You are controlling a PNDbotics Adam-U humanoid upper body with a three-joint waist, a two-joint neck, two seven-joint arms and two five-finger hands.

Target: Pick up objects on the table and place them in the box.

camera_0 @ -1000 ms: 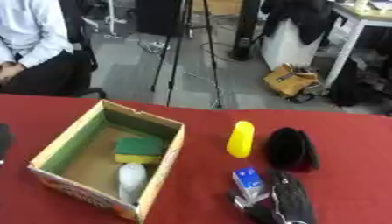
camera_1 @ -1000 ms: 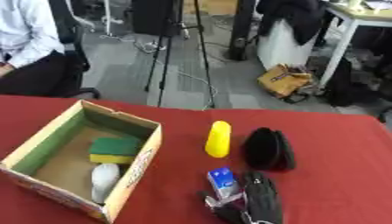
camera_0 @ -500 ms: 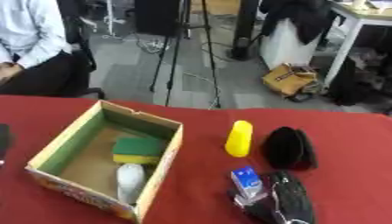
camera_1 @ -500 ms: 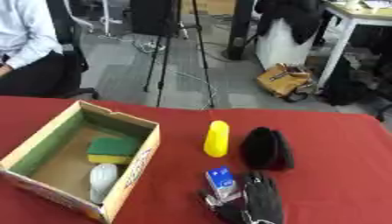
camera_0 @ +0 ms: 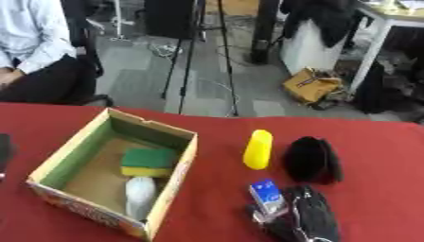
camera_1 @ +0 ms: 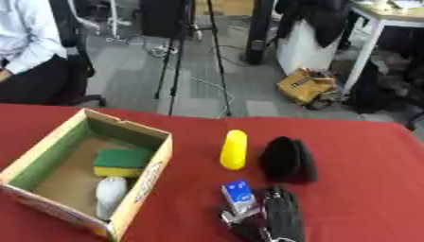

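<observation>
An open cardboard box (camera_0: 177,164) stands at the left and holds a green and yellow sponge (camera_0: 148,161) and a pale oblong thing (camera_0: 139,195). Right of it a yellow oblong object (camera_0: 258,149) lies on the red table (camera_0: 215,132), and a black rounded object (camera_0: 311,159) lies beside that. At the bottom edge my right hand (camera_0: 308,220) points away from me. A small blue and white carton (camera_0: 267,194) stands by its thumb. At the left edge, a dark shape (camera_0: 4,150) looks like my left hand.
Beyond the table's far edge are a seated person (camera_0: 37,52), a tripod (camera_0: 203,52) and a tan bag on the floor (camera_0: 311,85). Bare red cloth lies between the box and the yellow object and at the far right.
The view has shifted slightly. The right hand and the blue carton stay in about the same spot; nothing else has moved.
</observation>
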